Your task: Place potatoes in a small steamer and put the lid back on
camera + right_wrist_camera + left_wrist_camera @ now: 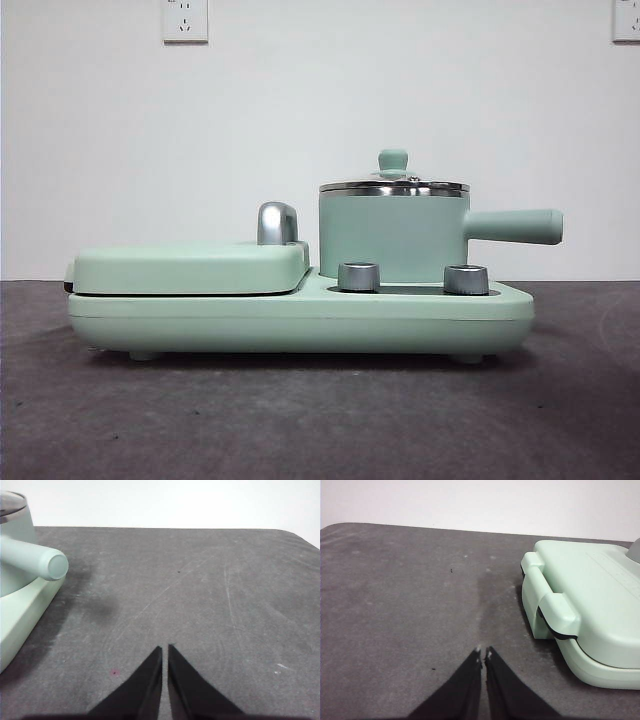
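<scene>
Mint-green cooking station (300, 318) standing on the dark grey table (300, 420), seen side-on. The small steamer (392, 238) sits in the station's right-hand bay behind two steel dials (359, 277), its straight green handle (512, 226) pointing toward the table's right edge. The lid (393, 184) rests flat on the steamer's steel rim, its green knob upright. The flat griddle cover (190, 268) with a chrome handle (277, 223) occupies the station's left half.

No potatoes appear in any view; whether one is already inside the steamer cannot be told, since the pot wall is opaque.

Left tool (483, 654): jaws drawn together to a thin slit, holding nothing, hanging above bare table just beside the griddle end of the station. Right tool (165, 650): jaws likewise nearly touching, empty, above bare table near the tip of the steamer's handle. Neither tool touches anything, and neither shows in the front view.

Step in hand, as a judgement: either the opening, with the lid not yet lifted and the potato not yet found, or the close, with the lid seated and both arms waiting; these pictures do not settle which. If it is the opening, the next move calls for a tool to spread its jaws, descend on the small knob from above, and lift the lid straight up clear of the rim
</scene>
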